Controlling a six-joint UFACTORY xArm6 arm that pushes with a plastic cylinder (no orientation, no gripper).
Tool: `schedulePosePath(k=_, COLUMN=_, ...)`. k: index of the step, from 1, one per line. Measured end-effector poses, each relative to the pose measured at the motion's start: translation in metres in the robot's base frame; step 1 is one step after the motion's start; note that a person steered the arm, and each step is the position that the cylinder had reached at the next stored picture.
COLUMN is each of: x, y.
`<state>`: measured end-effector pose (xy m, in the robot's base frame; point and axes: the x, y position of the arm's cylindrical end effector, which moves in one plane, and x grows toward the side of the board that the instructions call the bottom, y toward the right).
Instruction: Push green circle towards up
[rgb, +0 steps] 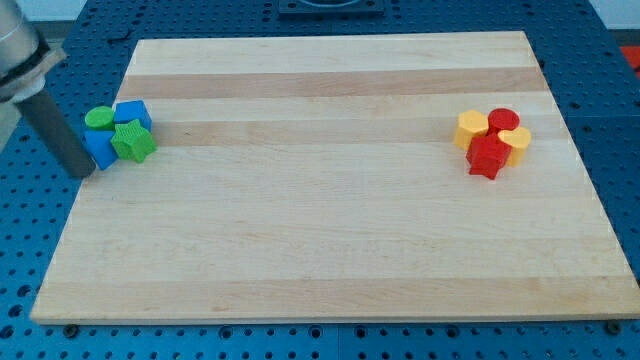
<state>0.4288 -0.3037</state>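
Observation:
The green circle (98, 119) sits near the board's left edge, at the top left of a tight cluster. A blue cube (133, 113) is to its right, a green star (133, 142) lies below that, and another blue block (100, 150) lies under the green circle. My tip (82, 173) is at the cluster's lower left, touching or nearly touching the lower blue block, below and slightly left of the green circle.
A second cluster sits at the view's right: a yellow hexagon-like block (471, 129), a red cylinder (503, 119), a yellow heart-like block (516, 140) and a red star (488, 155). The wooden board (330, 230) lies on a blue perforated table.

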Motion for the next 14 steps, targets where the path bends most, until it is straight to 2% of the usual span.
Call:
schedulePosePath(k=1, x=-0.037, y=0.020)
schedulePosePath(k=2, x=-0.037, y=0.020)
schedulePosePath(k=3, x=-0.002, y=0.000)
schedulePosePath(k=5, x=-0.007, y=-0.001)
schedulePosePath(k=7, x=-0.054, y=-0.001)
schedulePosePath(k=9, x=-0.060, y=-0.001)
schedulePosePath(k=10, x=-0.090, y=-0.001)
schedulePosePath(k=13, x=-0.127, y=-0.001)
schedulePosePath(k=14, x=-0.127, y=-0.001)
